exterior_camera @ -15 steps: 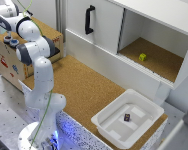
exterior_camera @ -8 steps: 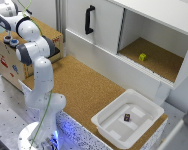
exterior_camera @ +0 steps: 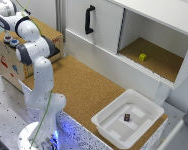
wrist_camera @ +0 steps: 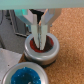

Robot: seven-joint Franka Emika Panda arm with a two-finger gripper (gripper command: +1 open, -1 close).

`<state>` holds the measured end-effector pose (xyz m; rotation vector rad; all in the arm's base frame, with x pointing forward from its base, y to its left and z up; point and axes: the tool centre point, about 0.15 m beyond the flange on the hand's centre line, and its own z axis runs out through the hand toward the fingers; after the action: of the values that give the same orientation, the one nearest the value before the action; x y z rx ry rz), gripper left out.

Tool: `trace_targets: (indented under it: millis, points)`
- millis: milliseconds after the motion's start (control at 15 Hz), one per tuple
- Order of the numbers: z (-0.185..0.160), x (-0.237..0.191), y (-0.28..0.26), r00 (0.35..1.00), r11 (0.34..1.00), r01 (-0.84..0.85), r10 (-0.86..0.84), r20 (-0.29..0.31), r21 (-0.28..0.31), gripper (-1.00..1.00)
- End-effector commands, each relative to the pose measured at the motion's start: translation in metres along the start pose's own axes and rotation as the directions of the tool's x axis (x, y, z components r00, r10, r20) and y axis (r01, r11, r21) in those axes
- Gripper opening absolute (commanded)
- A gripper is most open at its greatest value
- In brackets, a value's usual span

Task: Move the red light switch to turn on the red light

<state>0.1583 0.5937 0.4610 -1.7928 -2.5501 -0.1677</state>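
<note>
In the wrist view the red light switch [wrist_camera: 42,48] is a round red button in a silver ring on top of a wooden box [exterior_camera: 9,60]. My gripper [wrist_camera: 41,34] points straight down onto it, its fingers [wrist_camera: 37,31] pressed almost together with their tips at the red face. In the exterior view the gripper [exterior_camera: 6,32] is at the exterior view's far left, over the box top, just above the silver ring [exterior_camera: 7,37]. No lit red light shows in either view.
A blue button [wrist_camera: 24,78] in a silver ring sits next to the red one. A white cabinet [exterior_camera: 144,45] with a black handle [exterior_camera: 88,19] holds a small yellow block [exterior_camera: 142,57]. A white tray [exterior_camera: 153,109] holds a small dark object [exterior_camera: 127,117].
</note>
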Motion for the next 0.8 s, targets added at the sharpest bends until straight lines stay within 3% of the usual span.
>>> trace_targets:
  millis: [0,200,267,467,600,733]
  points:
    - [0.015,0.024,0.003,0.990,0.999,-0.022,0.028,0.136,-0.045,-1.00]
    - [-0.049,0.008,0.003,0.997,0.992,-0.080,0.082,0.008,-0.094,-1.00]
    - [-0.060,0.003,0.009,0.995,0.990,-0.103,0.103,-0.005,-0.099,1.00]
    - [-0.070,-0.025,0.048,0.977,0.977,-0.211,0.211,-0.020,-0.015,1.00]
    - [-0.064,-0.049,0.077,0.942,0.941,-0.328,0.332,-0.038,0.088,1.00]
    - [-0.056,-0.068,0.091,0.898,0.894,-0.436,0.439,-0.013,0.104,1.00]
